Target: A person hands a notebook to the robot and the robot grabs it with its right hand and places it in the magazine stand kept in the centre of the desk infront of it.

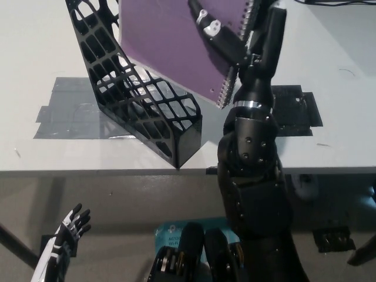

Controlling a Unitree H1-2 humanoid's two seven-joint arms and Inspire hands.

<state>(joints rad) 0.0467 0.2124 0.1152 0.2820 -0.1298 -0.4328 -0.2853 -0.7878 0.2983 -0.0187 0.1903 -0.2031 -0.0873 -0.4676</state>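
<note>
My right hand [226, 38] is clamped on the purple notebook [170, 41], which extends leftward over the magazine stand [141, 100].

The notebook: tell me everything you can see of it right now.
The notebook is purple, with a plain cover and a metal spiral binding along its right edge. It is closed, held tilted in the air by the right hand, whose fingers lie across the cover. Its lower edge hangs over the black lattice magazine stand; whether they touch is unclear. The top runs out of frame.
</note>
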